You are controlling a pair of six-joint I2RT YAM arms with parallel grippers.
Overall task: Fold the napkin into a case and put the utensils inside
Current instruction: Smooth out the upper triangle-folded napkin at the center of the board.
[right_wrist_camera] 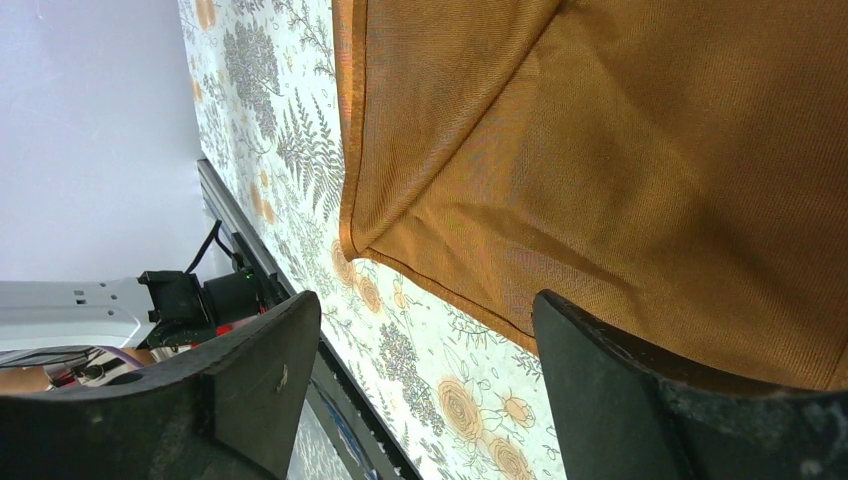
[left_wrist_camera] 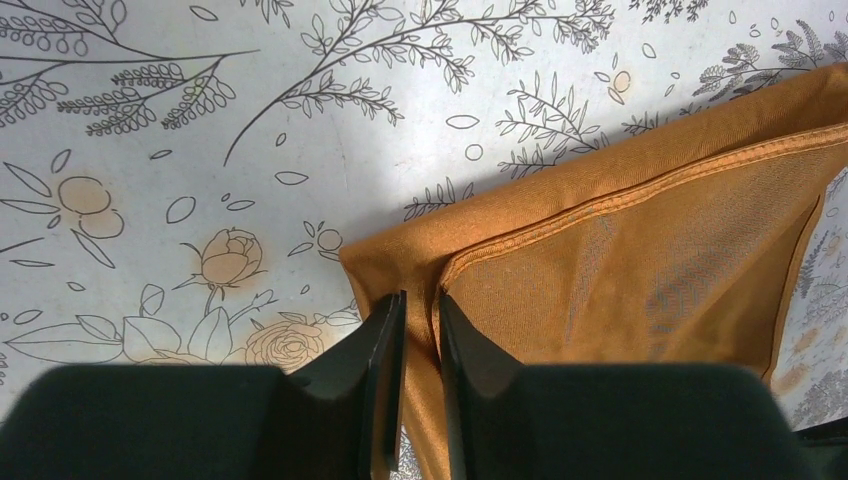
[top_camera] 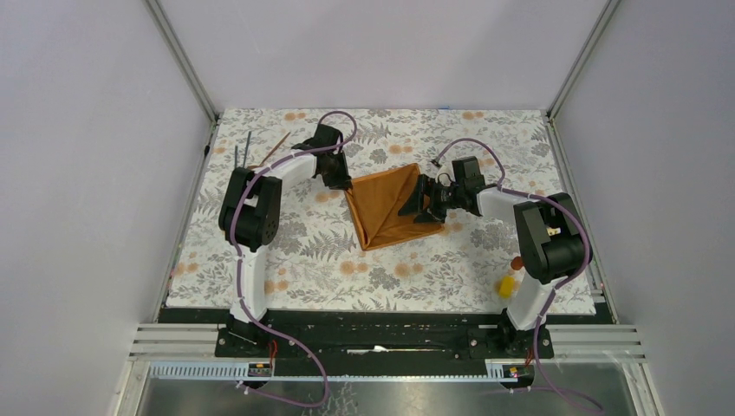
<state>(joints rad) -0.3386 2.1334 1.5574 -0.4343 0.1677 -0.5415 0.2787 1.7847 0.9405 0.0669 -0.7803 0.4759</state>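
Showing the folded napkin (top_camera: 386,208) lying between both hands: left hand (left_wrist_camera: 421,312) not yet closed on its left corner, right hand (top_camera: 413,209) released, jaws wide, just beside its long right edge.

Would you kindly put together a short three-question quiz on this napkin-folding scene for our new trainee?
1. True or false: the right gripper is clamped shut on the napkin.
2. Where do the utensils lie? A) at the far-left corner of the tablecloth; B) on the napkin; C) beside the right arm's base.
3. Which gripper has cloth pinched between its fingers?

Key: 1 false, its jaws stand wide open; 2 A; 3 neither yet.
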